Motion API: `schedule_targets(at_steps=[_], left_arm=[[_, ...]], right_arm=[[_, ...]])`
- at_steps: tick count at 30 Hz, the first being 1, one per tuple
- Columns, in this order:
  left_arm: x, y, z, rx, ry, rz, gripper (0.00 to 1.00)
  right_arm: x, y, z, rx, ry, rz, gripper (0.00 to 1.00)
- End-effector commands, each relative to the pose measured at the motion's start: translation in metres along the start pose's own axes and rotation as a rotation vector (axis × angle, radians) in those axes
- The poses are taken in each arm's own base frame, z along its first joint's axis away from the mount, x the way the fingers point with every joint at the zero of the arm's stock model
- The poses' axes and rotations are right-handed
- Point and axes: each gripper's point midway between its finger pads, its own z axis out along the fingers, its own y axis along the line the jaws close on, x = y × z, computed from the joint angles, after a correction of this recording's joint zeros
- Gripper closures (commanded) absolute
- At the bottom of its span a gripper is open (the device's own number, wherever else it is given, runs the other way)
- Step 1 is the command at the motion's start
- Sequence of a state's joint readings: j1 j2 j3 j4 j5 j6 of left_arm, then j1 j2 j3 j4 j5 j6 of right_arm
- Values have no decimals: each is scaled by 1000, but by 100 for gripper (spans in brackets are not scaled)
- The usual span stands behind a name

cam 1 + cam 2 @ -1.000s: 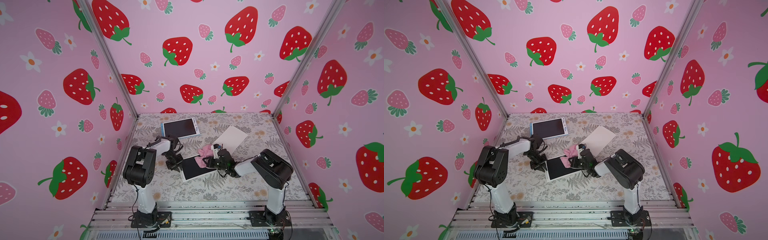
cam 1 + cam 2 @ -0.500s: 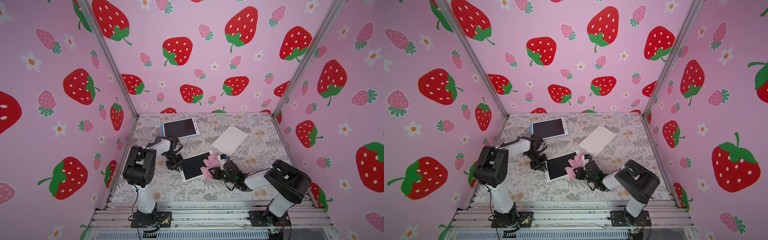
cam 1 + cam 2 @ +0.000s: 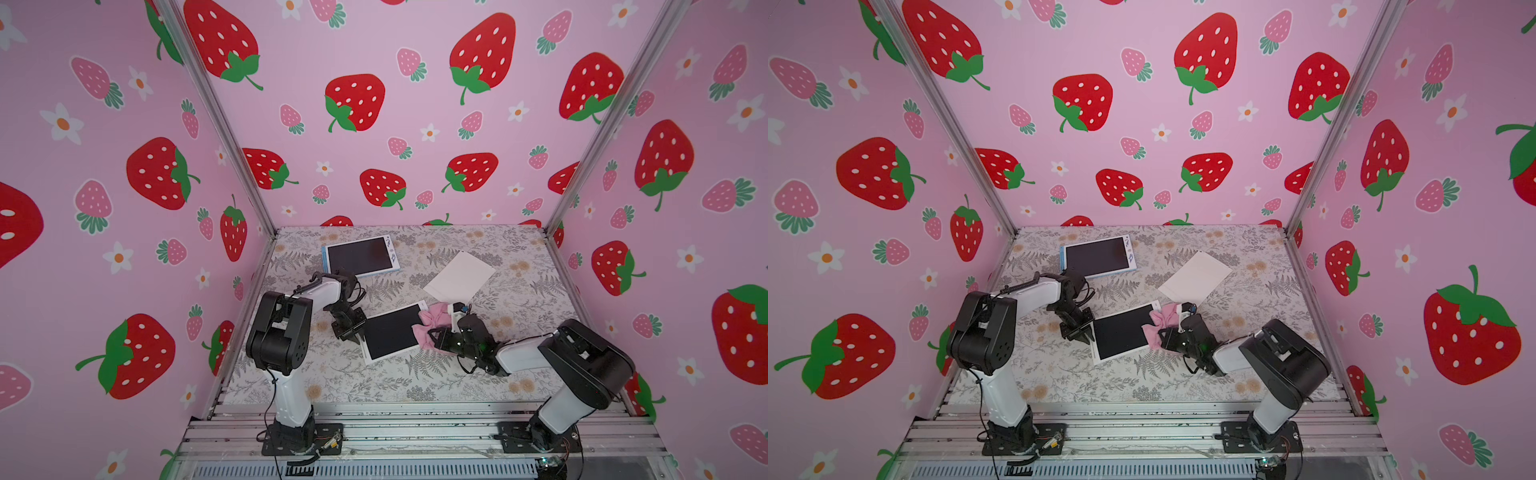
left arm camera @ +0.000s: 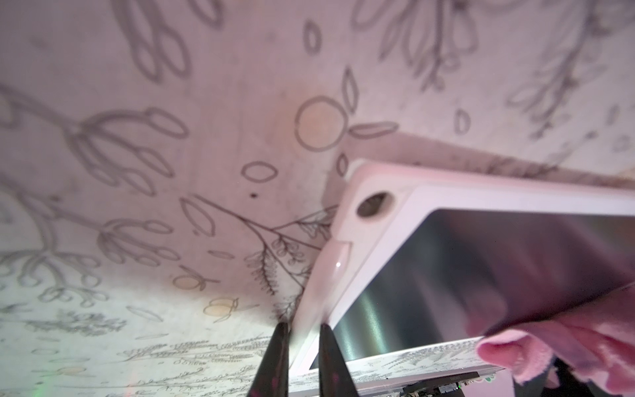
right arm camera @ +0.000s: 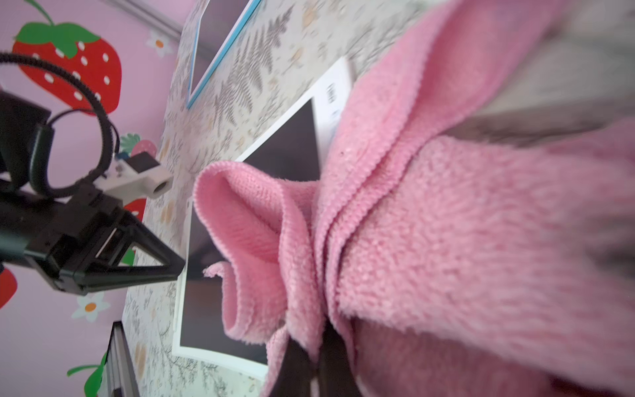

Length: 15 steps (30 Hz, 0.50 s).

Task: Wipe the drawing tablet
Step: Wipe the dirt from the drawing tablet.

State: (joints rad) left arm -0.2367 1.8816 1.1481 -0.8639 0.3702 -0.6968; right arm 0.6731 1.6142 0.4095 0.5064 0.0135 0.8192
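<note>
The drawing tablet (image 3: 390, 332) (image 3: 1121, 332), white-framed with a dark screen, lies mid-table. My left gripper (image 3: 357, 334) (image 3: 1086, 332) (image 4: 302, 331) is shut on the tablet's left frame edge, which sits between the two fingers; the tablet (image 4: 481, 261) stretches away from them. My right gripper (image 3: 433, 336) (image 3: 1166, 336) (image 5: 311, 347) is shut on a bunched pink cloth (image 3: 430, 320) (image 3: 1160, 324) (image 5: 446, 206). The cloth rests over the tablet's right edge and hides that end of the screen. A corner of the cloth (image 4: 567, 350) shows in the left wrist view.
A second tablet with a blue frame (image 3: 359, 255) (image 3: 1098, 257) lies at the back left, near the left arm's elbow. A white sheet of paper (image 3: 459, 276) (image 3: 1196, 276) lies behind the cloth at the back right. Pink walls close three sides.
My right gripper has dragged the pink cloth across the tablet toward its right edge, and the right arm has swung outward. The left gripper has not moved.
</note>
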Motion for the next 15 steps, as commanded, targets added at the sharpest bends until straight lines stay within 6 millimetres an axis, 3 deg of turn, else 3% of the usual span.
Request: schedule_targets(at_steps=[1, 3, 7, 9, 13, 15], left_arm=[[-20, 39, 41, -185, -65, -26, 84], [-21, 38, 40, -184, -66, -26, 84], [-22, 36, 39, -180, -67, -27, 84], [-24, 35, 39, -177, -69, -27, 84], [-24, 33, 38, -172, -73, -27, 84], [-24, 33, 39, -170, -73, -28, 84]], right_arm=[[73, -103, -27, 382, 245, -16, 100], [75, -89, -26, 349, 239, -40, 100], [90, -37, -13, 233, 275, -173, 100], [95, -46, -13, 271, 287, -175, 100], [85, -104, -37, 381, 270, 8, 100], [79, -100, -43, 347, 243, 36, 100]])
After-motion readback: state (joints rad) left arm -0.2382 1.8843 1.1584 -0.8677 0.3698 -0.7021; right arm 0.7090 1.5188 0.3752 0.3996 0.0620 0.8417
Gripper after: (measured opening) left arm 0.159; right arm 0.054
